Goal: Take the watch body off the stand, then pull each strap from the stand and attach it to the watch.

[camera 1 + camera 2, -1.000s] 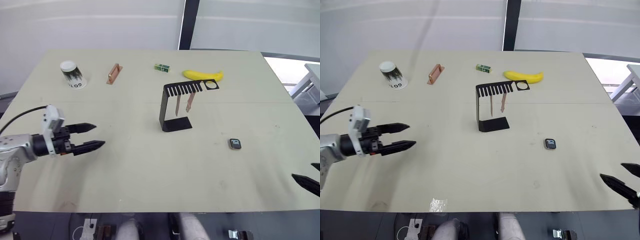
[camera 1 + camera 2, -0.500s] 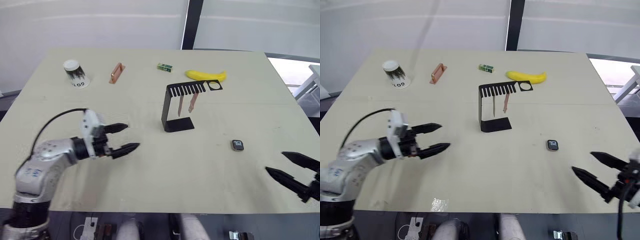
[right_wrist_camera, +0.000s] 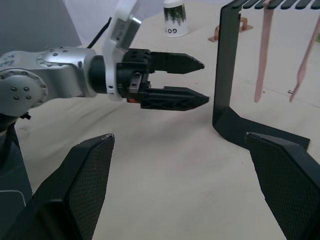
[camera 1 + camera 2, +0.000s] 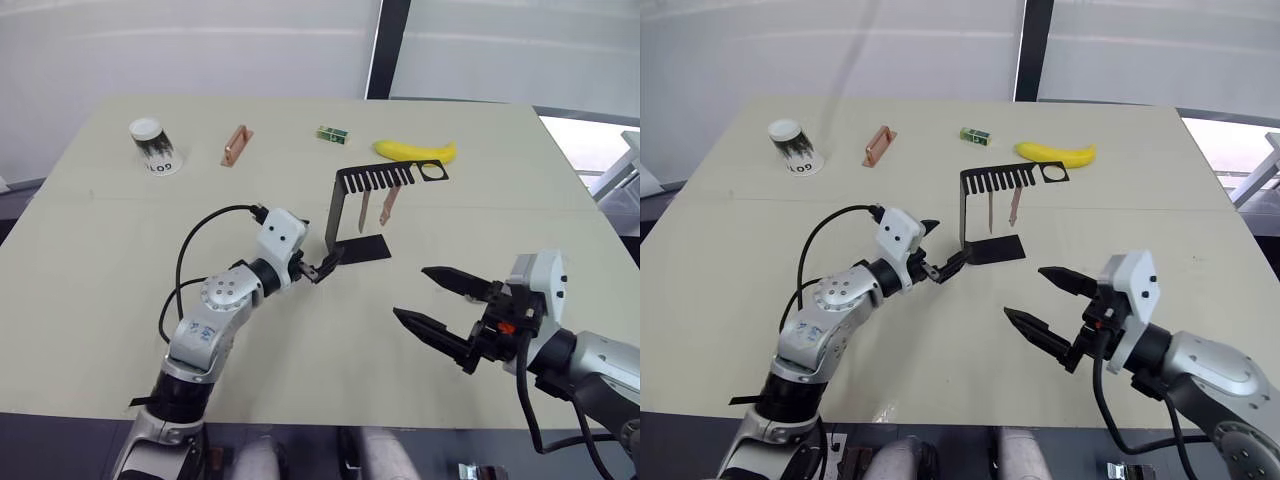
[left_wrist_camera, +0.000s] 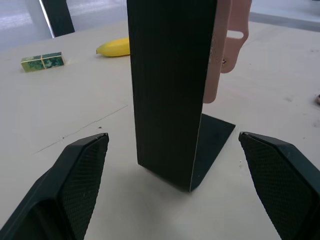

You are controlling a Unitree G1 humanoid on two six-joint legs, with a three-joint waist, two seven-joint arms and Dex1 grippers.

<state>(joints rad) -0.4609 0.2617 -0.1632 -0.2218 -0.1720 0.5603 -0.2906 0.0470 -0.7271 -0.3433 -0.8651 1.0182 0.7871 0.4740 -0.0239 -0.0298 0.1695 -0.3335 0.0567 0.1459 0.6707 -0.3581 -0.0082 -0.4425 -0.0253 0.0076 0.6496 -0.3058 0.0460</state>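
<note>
Pale beige table (image 4: pixel 120 300) fills the left eye view beneath a white wall. We see the stand (image 4: pixel 345 215) near the middle, with two pink straps (image 4: pixel 375 207) hanging from its comb-toothed arm. We see the left gripper (image 4: pixel 322 265) with its fingers wide apart, tips just short of the stand's upright and base. We see the right gripper (image 4: pixel 432 300) with its fingers wide apart, tips pointing toward the left gripper, the stand lying well beyond them. Far beyond both sets of fingertips lie a banana (image 4: pixel 415 151), a green block (image 4: pixel 331 134), a copper bar (image 4: pixel 235 145) and an overturned paper cup (image 4: pixel 153 147). We cannot make out the watch body.

Right eye view: we find the same layout; a bare patch of table separates the two grippers' tips.

Left wrist view: we look between two spread fingers (image 5: pixel 75 180) straight at the stand's black upright, which rises in the gap between them without touching either. One strap hangs just behind the upright, on the side of the other finger, and the base extends away behind it.

Right wrist view: between this arm's widely parted fingers (image 3: pixel 82 185) we see the left gripper, its tips wide apart and close to the stand's upright; both straps hang beyond the upright.
</note>
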